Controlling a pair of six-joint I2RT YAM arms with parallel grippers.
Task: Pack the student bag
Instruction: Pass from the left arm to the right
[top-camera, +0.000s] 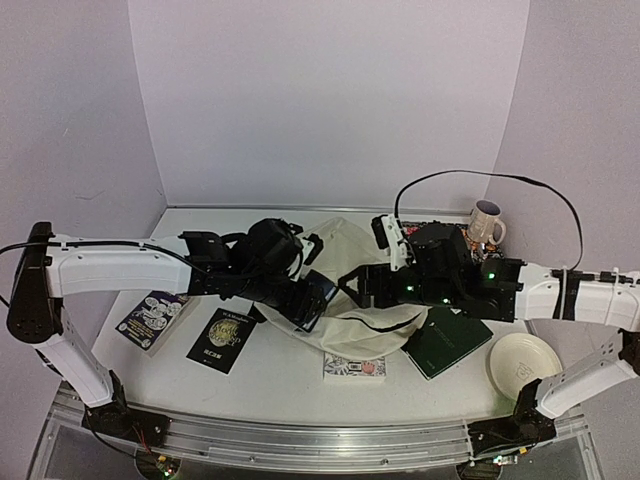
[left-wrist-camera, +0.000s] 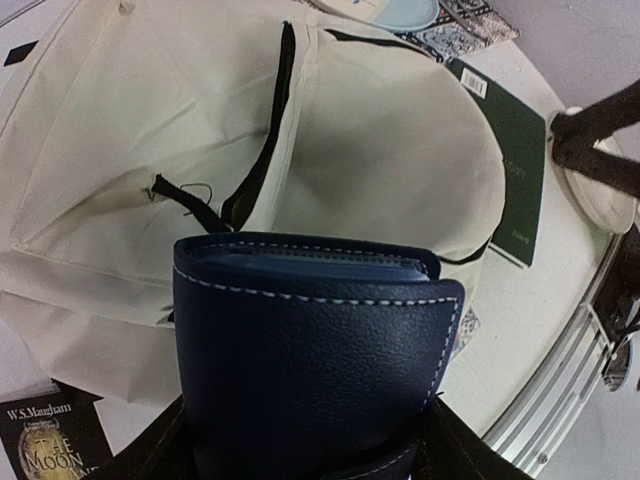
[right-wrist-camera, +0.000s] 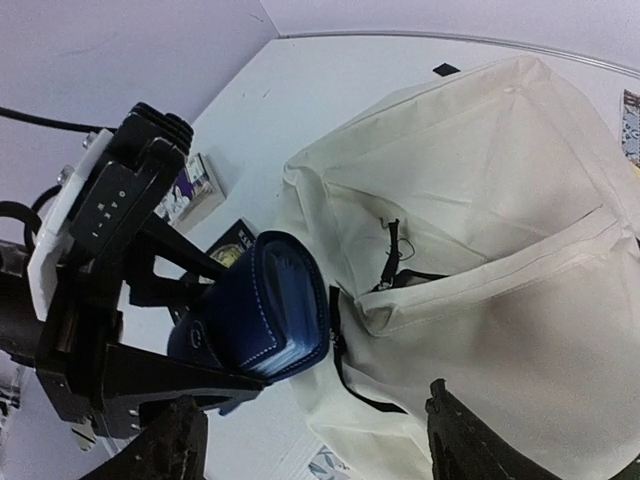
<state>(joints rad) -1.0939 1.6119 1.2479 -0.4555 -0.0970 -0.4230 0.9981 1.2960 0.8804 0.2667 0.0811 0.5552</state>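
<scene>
The student bag (top-camera: 365, 325) lies flat at the table's middle, a cream fabric backpack with black zipper lines (left-wrist-camera: 268, 140). My left gripper (top-camera: 308, 300) is shut on a dark blue stitched leather case (left-wrist-camera: 310, 350), holding it just above the bag's left edge. In the right wrist view the blue case (right-wrist-camera: 265, 310) hangs beside the bag's zipper opening (right-wrist-camera: 395, 280). My right gripper (top-camera: 360, 285) hovers over the bag (right-wrist-camera: 490, 200), its fingers (right-wrist-camera: 165, 445) wide apart with nothing between them. The left gripper (left-wrist-camera: 310, 455) shows only at its finger bases.
A green book (top-camera: 447, 342) lies against the bag's right side, with a cream plate (top-camera: 525, 365) beyond it. A mug (top-camera: 487, 225) stands at the back right. A black book (top-camera: 220, 340) and another book (top-camera: 150, 318) lie left. A patterned book (top-camera: 355, 368) pokes out under the bag.
</scene>
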